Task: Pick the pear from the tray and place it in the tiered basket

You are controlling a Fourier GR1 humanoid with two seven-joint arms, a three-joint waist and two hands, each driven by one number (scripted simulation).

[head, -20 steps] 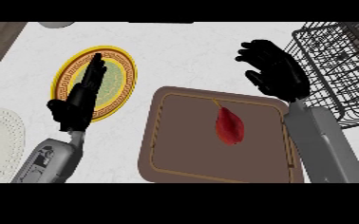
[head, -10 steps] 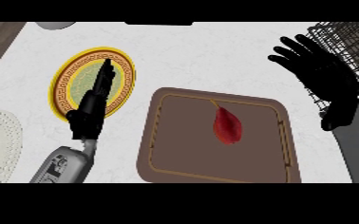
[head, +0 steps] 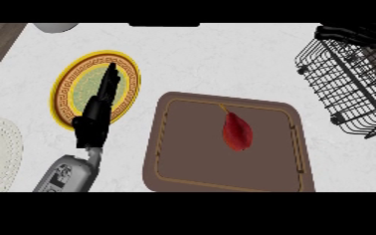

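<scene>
Here, a white counter (head: 206, 59) was seen from steeply above. At the far left edge lay part of a pale mat (head: 7, 154). Next to it sat a round plate (head: 73, 79) with a yellow patterned rim. The left hand (head: 95, 117) rested over the plate's right side, its fingers straight and pressed together, pointing away from the robot, holding nothing. Its grey forearm (head: 66, 174) came in from the lower left. Compared with a moment before, this hand had hardly shifted.

In the middle lay a brown tray (head: 183, 154). The pear (head: 237, 132), dark red with a thin stem pointing up and left, lay on the tray right of its centre, untouched and in the same spot as before.

At the right edge stood the black wire basket (head: 345, 79). The biggest change was here: a second ago the right hand hovered open between tray and basket; half a second ago it had slid further right; now only a dark tip (head: 345, 32) showed at the basket's top corner, and whether its fingers were spread or curled could not be told.

By this reading, the right hand had drawn away from the pear instead of nearing it, so the pick had not begun and the whole task remained to do.
</scene>
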